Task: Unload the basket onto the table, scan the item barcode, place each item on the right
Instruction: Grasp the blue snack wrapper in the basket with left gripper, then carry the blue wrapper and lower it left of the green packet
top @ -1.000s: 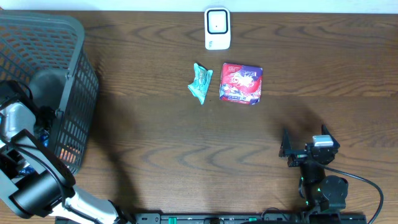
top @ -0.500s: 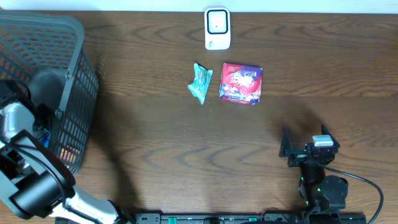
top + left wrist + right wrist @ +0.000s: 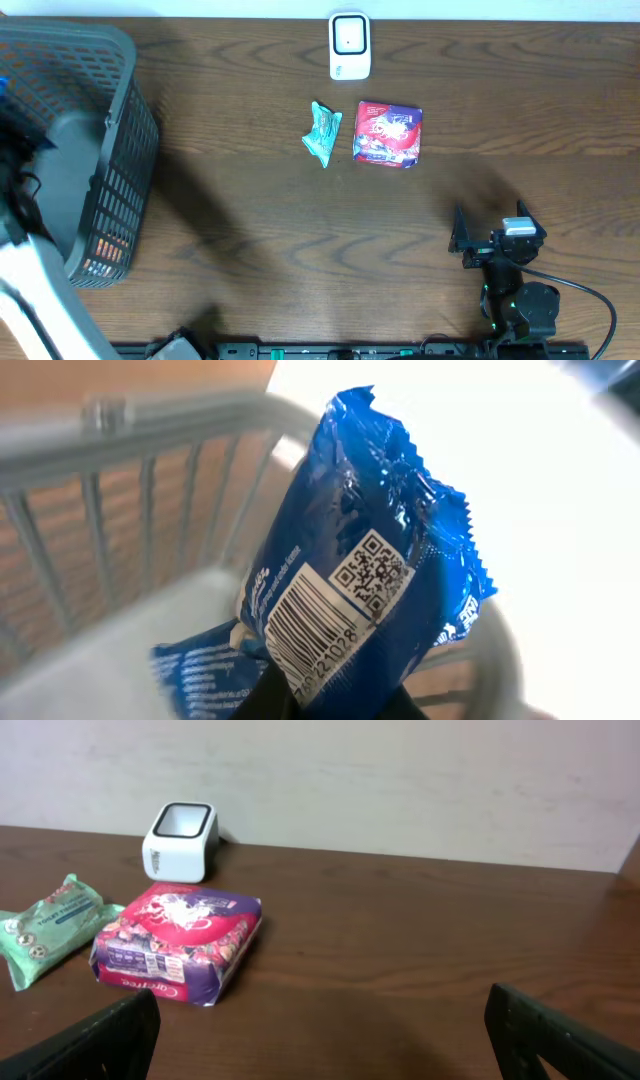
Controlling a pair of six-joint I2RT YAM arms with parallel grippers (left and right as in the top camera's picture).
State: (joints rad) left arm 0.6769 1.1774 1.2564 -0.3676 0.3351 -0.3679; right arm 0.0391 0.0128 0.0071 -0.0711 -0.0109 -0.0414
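Observation:
The item is a blue foil packet (image 3: 365, 550). Its white barcode label (image 3: 312, 626) and a QR code face the left wrist camera. My left gripper (image 3: 325, 702) is shut on the packet's lower end and holds it above the basket floor. In the overhead view the left arm (image 3: 30, 270) is a blur at the left edge, over the basket (image 3: 110, 110). The white scanner (image 3: 349, 45) stands at the table's far edge and also shows in the right wrist view (image 3: 180, 840). My right gripper (image 3: 475, 240) sits open and empty near the front right (image 3: 323, 1032).
The basket floor is empty, and the grey bars of the basket wall (image 3: 150, 490) stand behind it. A green packet (image 3: 323, 133) and a red and purple pack (image 3: 388, 133) lie side by side just in front of the scanner.
My left gripper closed on the blue packet inside the basket and has lifted it, the arm swinging up and to the left. The right arm has not moved.

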